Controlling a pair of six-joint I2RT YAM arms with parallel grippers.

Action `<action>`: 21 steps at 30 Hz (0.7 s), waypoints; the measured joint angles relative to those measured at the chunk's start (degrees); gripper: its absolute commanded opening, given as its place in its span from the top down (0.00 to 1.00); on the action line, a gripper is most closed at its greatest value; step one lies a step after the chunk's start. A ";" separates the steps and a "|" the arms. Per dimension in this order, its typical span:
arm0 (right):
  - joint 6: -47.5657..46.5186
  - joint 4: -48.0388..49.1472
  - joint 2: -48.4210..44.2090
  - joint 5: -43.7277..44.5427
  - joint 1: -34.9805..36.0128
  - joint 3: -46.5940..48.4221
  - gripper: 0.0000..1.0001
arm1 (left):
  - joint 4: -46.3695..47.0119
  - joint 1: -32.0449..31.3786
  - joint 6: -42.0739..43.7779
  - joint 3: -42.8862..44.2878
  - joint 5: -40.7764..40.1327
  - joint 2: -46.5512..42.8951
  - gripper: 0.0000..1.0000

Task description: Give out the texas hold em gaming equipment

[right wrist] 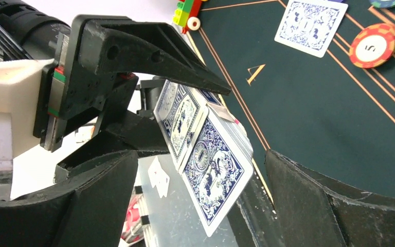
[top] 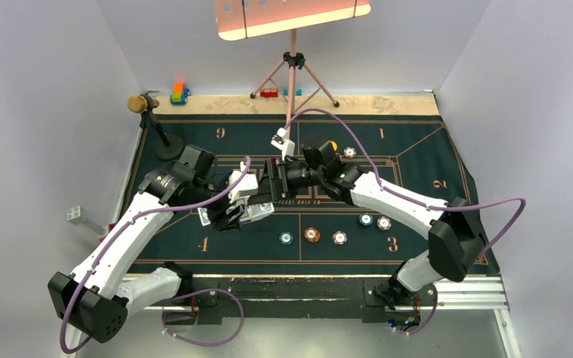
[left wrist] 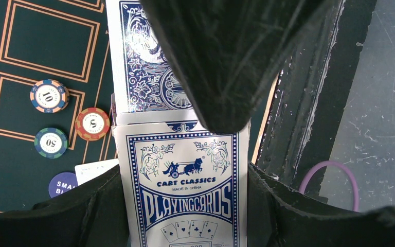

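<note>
Hidden / hard to read:
- Overhead view: the two grippers overlap above the near-left part of the green mat point(top: 418, 186), by the numeral 4. The card box point(left wrist: 185, 154) is barely legible there.
- Left wrist view: the frame cuts off the lower end of the box. One dark finger of the right gripper point(right wrist: 200, 164) covers the upper right of the protruding card point(left wrist: 144, 67).
- A dark blue chip point(left wrist: 61, 184) and a white card face point(left wrist: 95, 170) are half hidden behind a left finger.

Jaws:
- Left gripper point(left wrist: 182, 177): clamped on the box, one finger pressed to each long side.
- Right gripper: fingers spread wide. The protruding card sits in the gap between them. Contact with either finger cannot be told.

Orientation:
- The box's long axis runs along the left fingers, its open flap end pointing away from the wrist.
- The card sticks out of that end on the same axis, blue back showing.
- Right wrist view: the card hangs tilted, free corner down, clear of the mat.

Elsewhere on the mat:
- "10" chip point(left wrist: 49, 95), "5" chip point(left wrist: 92, 123) and "50" chip point(left wrist: 51, 142) lie flat, close together beside the box.
- One face-down card point(right wrist: 311, 19) lies flat.
</note>
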 measured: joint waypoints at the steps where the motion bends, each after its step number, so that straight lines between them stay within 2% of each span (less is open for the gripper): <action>1: 0.48 0.94 0.09 -0.28 0.24 -0.42 0.02 | 0.02 0.00 -0.04 0.00 0.00 0.00 1.00; 4: 1.81 3.52 0.61 -1.18 0.68 -1.97 0.02 | 0.11 0.00 -0.35 0.00 0.00 0.00 1.00; 10: 3.23 5.09 0.68 -1.33 0.79 -5.07 0.17 | 0.52 0.00 -0.37 0.00 0.00 0.00 1.00; 21: 4.55 5.79 0.68 -1.29 0.76 -6.49 0.37 | 0.81 0.00 -0.39 0.00 0.11 -0.02 1.00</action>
